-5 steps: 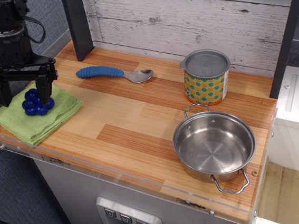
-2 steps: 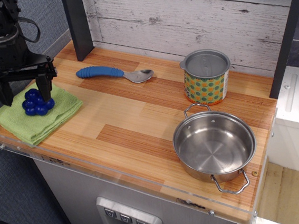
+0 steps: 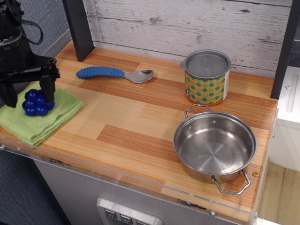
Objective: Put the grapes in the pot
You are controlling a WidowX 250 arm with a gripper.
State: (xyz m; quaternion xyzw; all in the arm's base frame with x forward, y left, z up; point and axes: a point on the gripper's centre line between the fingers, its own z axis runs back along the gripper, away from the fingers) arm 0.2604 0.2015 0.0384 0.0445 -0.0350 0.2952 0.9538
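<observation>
Claw (image 3: 29,96): black, boxy, two flat fingers pointing straight down from a wide crossbar, cable looped off the wrist above. Fingers are spread, one on each side of the grapes (image 3: 36,102). Right-hand finger (image 3: 49,89) overlaps the cluster's edge; can't tell if it's touching. Left-hand finger sits just beside the cluster with a small gap. Nothing pinched.

Grapes: small cluster of glossy deep-blue balls, smooth plastic look, sitting on a folded green cloth (image 3: 18,121). Cloth is soft, slightly nubby weave, roughly rectangular, at the front-left corner of the counter (image 3: 129,120), one corner hanging toward the edge.

Counter: wood-grain laminate, striped orange-tan planks, clear acrylic lip along the front and left edges.

Further out, near the back: spoon (image 3: 115,74) lying flat, blue ribbed handle, shiny metal bowl pointing right. Well apart from the cloth.

Right side: tin can (image 3: 206,79), upright cylinder, dull grey lid, label of orange and green dots. Just in front of it, the pot (image 3: 215,145): shallow, round, polished stainless steel, concentric rings on the inside floor, two thin wire loop handles, one toward the can and one toward the front edge. Pot is well apart from the grapes, at the other end of the counter.

Behind: whitewashed rough plank wall, dark vertical post at back-left.
</observation>
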